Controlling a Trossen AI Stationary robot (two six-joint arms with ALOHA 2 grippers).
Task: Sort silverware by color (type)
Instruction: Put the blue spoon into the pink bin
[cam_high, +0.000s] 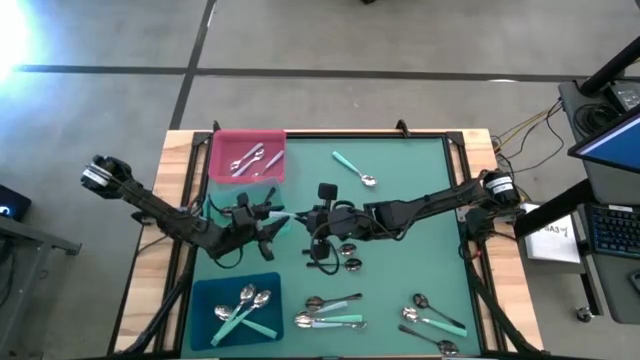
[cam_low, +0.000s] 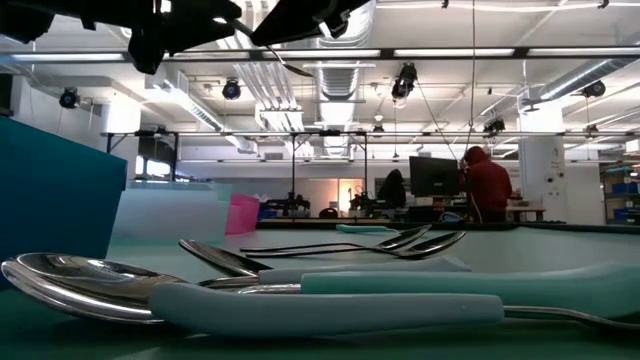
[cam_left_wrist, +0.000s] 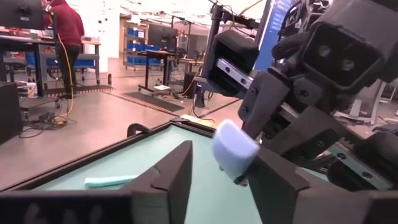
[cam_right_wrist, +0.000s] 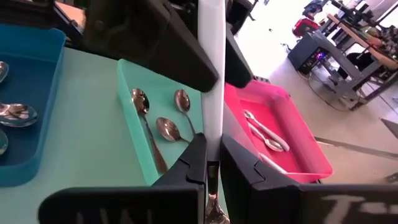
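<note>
Two grippers meet above the table's (cam_high: 400, 230) middle: the right gripper (cam_right_wrist: 210, 163) pinches a white-handled spoon (cam_right_wrist: 211, 74), long axis pointing at the left gripper (cam_left_wrist: 217, 180), whose spread fingers flank the handle tip, just beside the green tray (cam_right_wrist: 134, 134).

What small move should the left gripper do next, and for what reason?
Probably close the left gripper on the white handle. Its fingers stand open on either side of the handle's end, while the right gripper is shut on the same spoon. The two meet above the table's middle, so this looks like a handover.
</note>
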